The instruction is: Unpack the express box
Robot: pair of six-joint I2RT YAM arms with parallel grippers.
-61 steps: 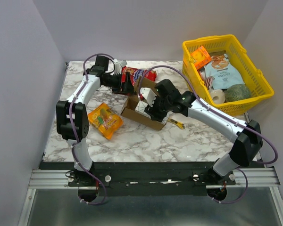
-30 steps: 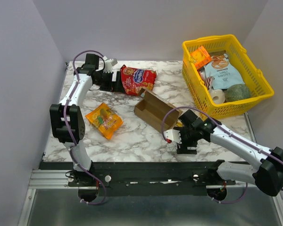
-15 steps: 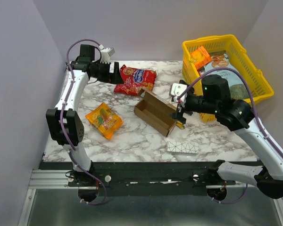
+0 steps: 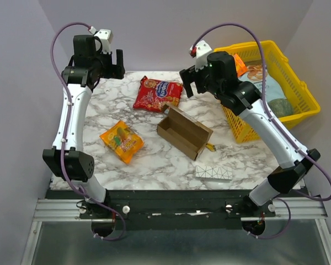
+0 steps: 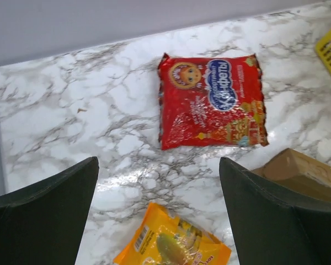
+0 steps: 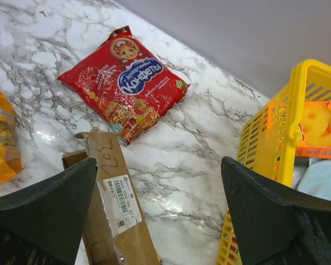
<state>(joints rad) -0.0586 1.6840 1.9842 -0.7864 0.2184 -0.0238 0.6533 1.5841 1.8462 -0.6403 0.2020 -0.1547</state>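
Observation:
The express box [image 4: 184, 131] is a brown carton lying open at the table's middle, lid flap up, with a white label [image 6: 118, 196] on the flap; a corner of it shows in the left wrist view [image 5: 303, 171]. A red snack bag [image 4: 157, 94] lies behind it, also in both wrist views [image 5: 212, 99] [image 6: 124, 84]. An orange snack bag [image 4: 121, 141] lies to its left. A white patterned flat pack [image 4: 213, 173] lies in front. My left gripper [image 4: 117, 63] is raised high at the back left, open and empty. My right gripper [image 4: 190, 83] is raised high behind the box, open and empty.
A yellow plastic basket [image 4: 309, 102] holding several goods stands at the back right; its rim shows in the right wrist view [image 6: 298, 110]. A small yellow item [image 4: 209, 147] lies by the box's right end. Walls close the left, back and right.
Both arms have risen high and pulled back from the table. The right gripper left the white flat pack at the front and swung up behind the box. The red bag lies free.

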